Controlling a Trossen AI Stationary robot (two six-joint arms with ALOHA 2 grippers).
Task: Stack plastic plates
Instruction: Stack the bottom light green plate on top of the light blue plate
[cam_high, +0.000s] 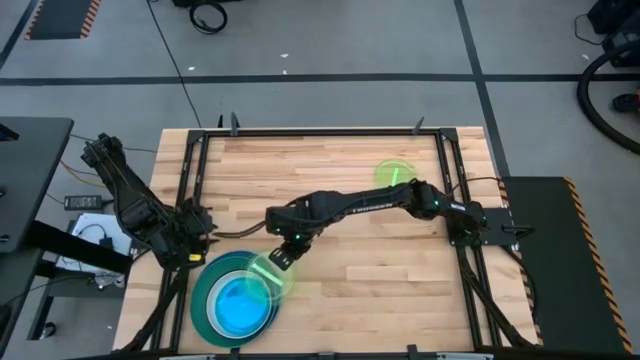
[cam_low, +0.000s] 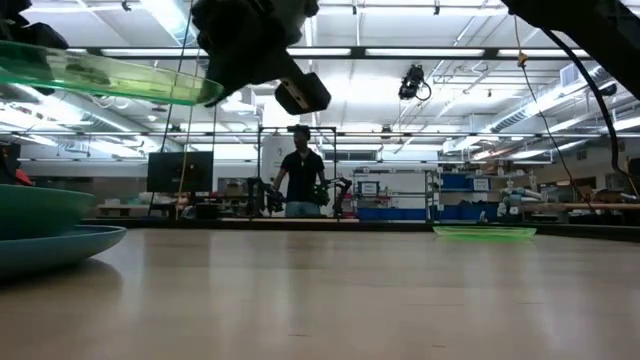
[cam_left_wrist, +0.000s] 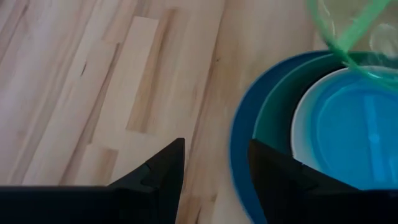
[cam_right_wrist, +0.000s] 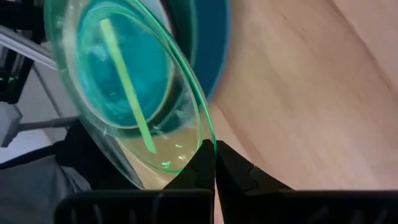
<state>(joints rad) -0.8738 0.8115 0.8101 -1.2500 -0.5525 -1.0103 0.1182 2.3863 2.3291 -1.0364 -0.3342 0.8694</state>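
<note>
No legible text or labels except "TROSSEN" on the right arm

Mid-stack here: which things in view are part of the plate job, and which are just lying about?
Job:
- lime plate pinched by the right gripper, above the stack
- stack near the left gripper, open
- second lime plate, alone on the table

Lying about:
- cables on the floor
- person beyond the table

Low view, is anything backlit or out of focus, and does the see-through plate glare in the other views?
Low view: ceiling lights backlight the right gripper into silhouette; the near stack is soft. Right wrist view: the lime green plate shows small glints, and the stack shows through it.
</note>
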